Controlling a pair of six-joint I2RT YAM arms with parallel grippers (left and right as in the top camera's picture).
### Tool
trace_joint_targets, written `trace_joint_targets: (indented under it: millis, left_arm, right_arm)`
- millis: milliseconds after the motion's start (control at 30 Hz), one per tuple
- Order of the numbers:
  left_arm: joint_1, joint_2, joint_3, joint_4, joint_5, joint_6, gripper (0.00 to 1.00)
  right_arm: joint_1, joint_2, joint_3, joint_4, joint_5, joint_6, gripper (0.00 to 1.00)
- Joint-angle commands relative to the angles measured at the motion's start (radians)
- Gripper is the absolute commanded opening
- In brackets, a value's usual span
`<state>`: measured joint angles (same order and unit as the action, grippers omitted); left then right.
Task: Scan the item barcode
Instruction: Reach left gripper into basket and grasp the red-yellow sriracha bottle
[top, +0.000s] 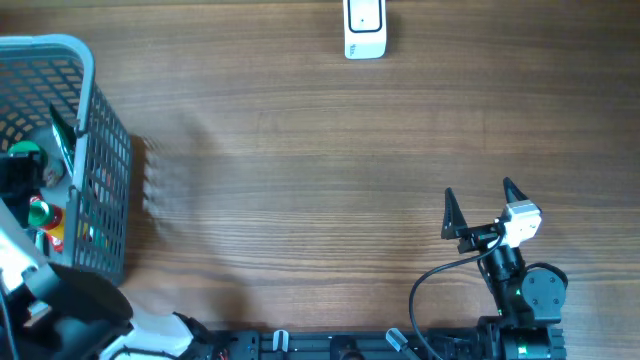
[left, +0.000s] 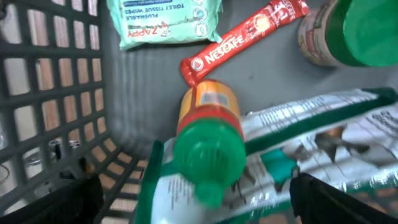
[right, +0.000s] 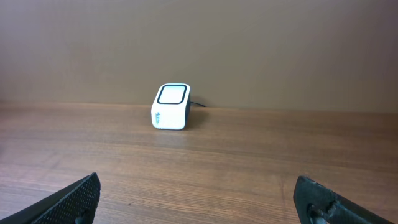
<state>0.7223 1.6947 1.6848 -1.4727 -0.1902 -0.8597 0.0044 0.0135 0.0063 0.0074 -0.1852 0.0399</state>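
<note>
Both left hand (left: 196, 198) and right hand (right: 199, 200) are released and empty. Inside the basket (left: 56, 93), the left hovers over the green-capped bottle (left: 208, 130); grip its body squarely, leaving the label uncovered.

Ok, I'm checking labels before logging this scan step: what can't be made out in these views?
Green-capped bottle: left wrist view, no barcode shows; it points cap-first at the camera.
Green-and-white pouch: left wrist view, print blurred.
Jar: left wrist view, blurred, cut off by the top edge.
Basket contents: overhead, mostly hidden by the left arm and the left edge.
Scanner: overhead, cut off by the top edge.
</note>
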Motion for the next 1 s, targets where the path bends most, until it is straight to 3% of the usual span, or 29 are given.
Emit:
trace_joint_targets:
  millis: [0, 467, 667, 833, 900, 933, 967]
  left_arm:
    - [0.021, 0.023, -0.049, 0.053, -0.006, -0.039, 1.0]
    - [0.023, 0.023, -0.214, 0.206, -0.014, -0.038, 0.98]
    - [0.023, 0.022, -0.215, 0.209, -0.093, -0.026, 0.6]
    - [0.023, 0.022, -0.215, 0.21, -0.106, -0.009, 0.47]
    - [0.023, 0.022, -0.215, 0.209, -0.106, -0.009, 0.51]
    - [0.023, 0.022, -0.216, 0.209, -0.106, -0.009, 0.67]
    - [0.023, 0.023, -0.219, 0.21, -0.096, -0.009, 0.76]
  right_arm:
    - [0.005, -0.009, -0.001, 0.005, 0.013, -0.012, 1.0]
    - [0.005, -0.009, -0.001, 0.005, 0.013, -0.012, 1.0]
    - [0.005, -0.009, -0.001, 0.005, 0.013, -0.012, 1.0]
    - [0.005, -0.009, -0.001, 0.005, 0.013, -0.012, 1.0]
    - [0.005, -0.009, -0.001, 0.005, 0.013, -0.012, 1.0]
    - [0.005, -0.009, -0.001, 0.005, 0.013, -0.012, 1.0]
    - [0.005, -0.009, -0.001, 0.005, 0.013, -0.012, 1.0]
